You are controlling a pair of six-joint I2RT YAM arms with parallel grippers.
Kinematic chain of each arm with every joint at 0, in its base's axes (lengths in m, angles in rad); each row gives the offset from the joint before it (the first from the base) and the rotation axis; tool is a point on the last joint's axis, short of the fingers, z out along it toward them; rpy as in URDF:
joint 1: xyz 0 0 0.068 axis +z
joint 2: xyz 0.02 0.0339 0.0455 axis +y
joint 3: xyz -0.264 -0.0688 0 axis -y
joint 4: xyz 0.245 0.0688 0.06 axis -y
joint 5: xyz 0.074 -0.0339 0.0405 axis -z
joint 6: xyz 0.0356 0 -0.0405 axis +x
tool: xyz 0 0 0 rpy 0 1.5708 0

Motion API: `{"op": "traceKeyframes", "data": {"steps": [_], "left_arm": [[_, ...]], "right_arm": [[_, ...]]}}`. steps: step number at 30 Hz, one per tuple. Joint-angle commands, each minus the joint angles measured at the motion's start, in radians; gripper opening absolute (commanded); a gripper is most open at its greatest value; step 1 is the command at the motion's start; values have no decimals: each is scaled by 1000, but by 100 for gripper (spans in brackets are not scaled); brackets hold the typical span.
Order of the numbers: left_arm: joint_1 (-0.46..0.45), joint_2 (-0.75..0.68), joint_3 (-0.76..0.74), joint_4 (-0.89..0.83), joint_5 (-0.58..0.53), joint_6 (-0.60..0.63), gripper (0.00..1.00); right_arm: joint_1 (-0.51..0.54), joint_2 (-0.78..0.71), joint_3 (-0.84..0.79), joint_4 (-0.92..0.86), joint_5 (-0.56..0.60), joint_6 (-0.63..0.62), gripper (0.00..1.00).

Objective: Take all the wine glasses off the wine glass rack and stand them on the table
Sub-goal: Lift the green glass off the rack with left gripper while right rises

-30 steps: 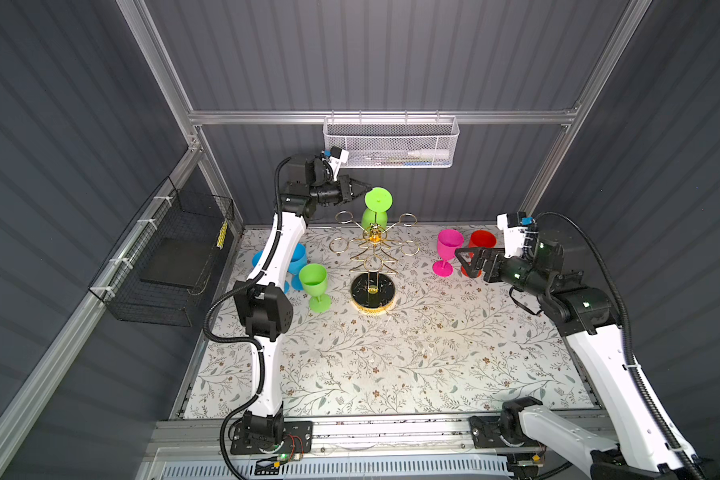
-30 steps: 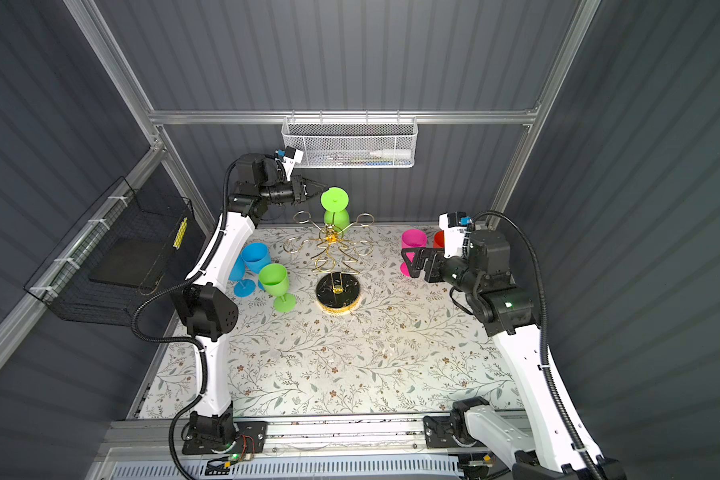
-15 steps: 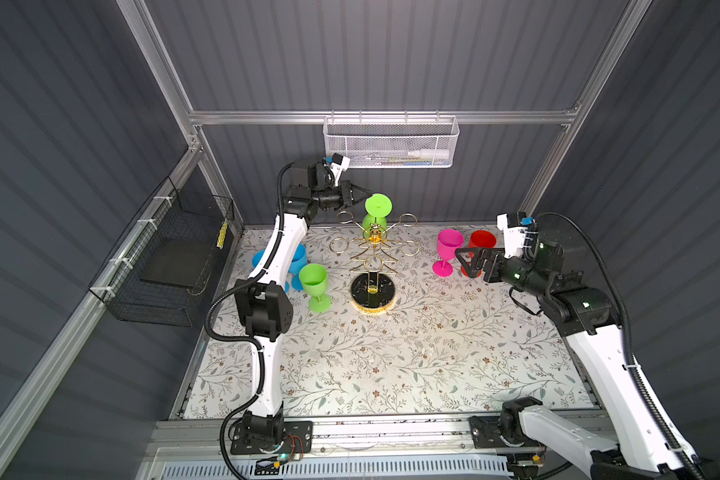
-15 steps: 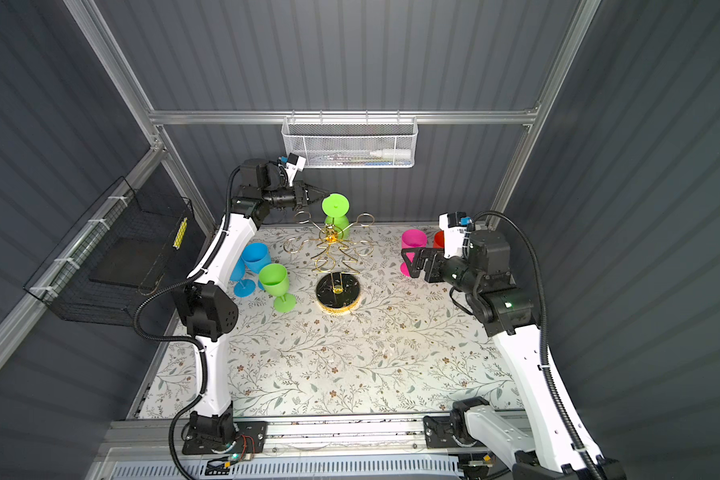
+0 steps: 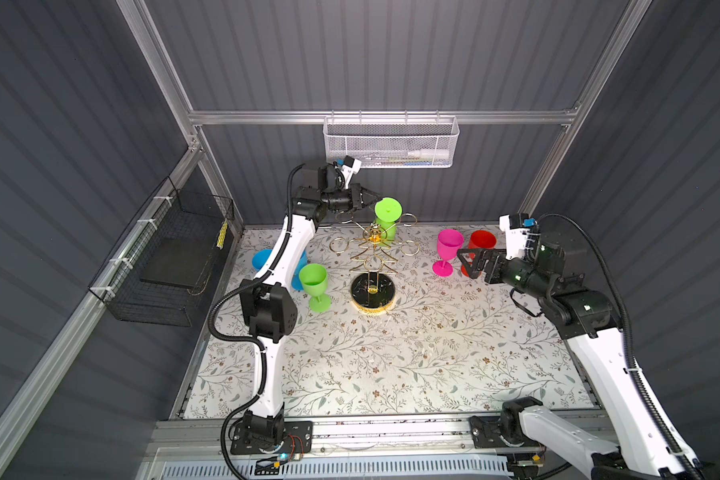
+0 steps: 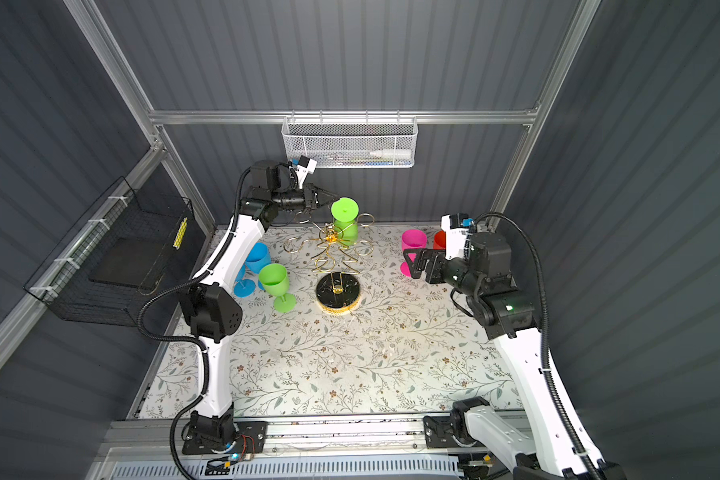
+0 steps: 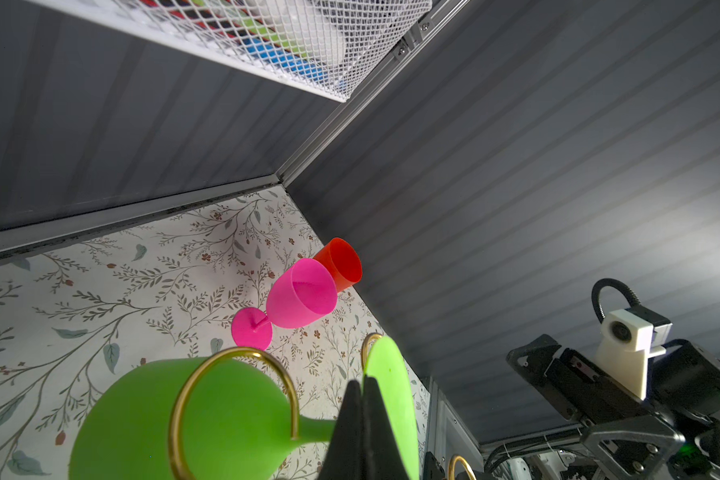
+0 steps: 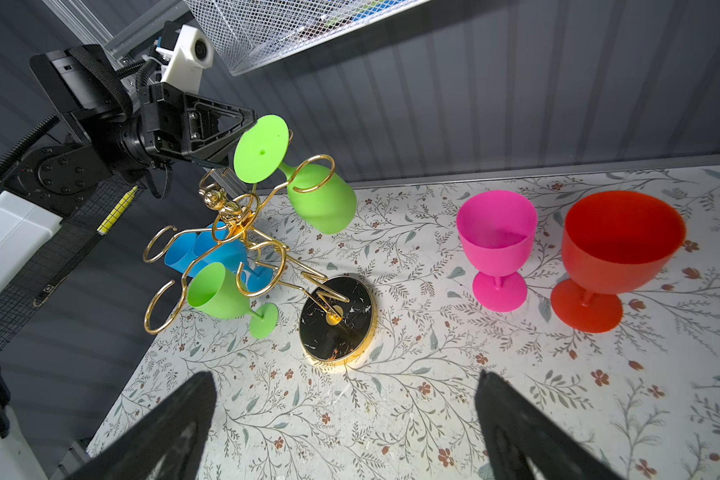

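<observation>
The hanging green wine glass was not yet off the wine glass rack. The left gripper sat closed beside its foot, and the right gripper was spread wide.

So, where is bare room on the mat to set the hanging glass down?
The front half of the mat is bare, from the rack base to the front rail. A narrower strip lies between rack and pink glass. Crowded: back left, by the blue glasses and standing green glass; back right, around the red glass.
</observation>
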Motion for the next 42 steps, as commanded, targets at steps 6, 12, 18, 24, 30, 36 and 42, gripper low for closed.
{"op": "traceKeyframes", "data": {"steps": [6,12,18,24,30,36,42], "left_arm": [[-13,-20,54,103,22,-62,0],[-14,-11,73,177,15,-113,0],[-14,-11,82,272,12,-187,0],[-14,-26,106,326,9,-226,0],[-14,-47,118,371,7,-259,0],[-14,-44,149,446,18,-339,0],[-14,-60,160,511,28,-408,0]], "right_arm": [[2,-18,-3,2,18,-23,99],[2,-21,0,2,24,-27,99],[2,-13,20,15,51,-58,99],[0,8,55,73,66,-104,99],[0,24,61,139,27,-129,99],[0,13,28,267,-67,-180,99],[0,32,-10,422,-119,-228,99]]}}
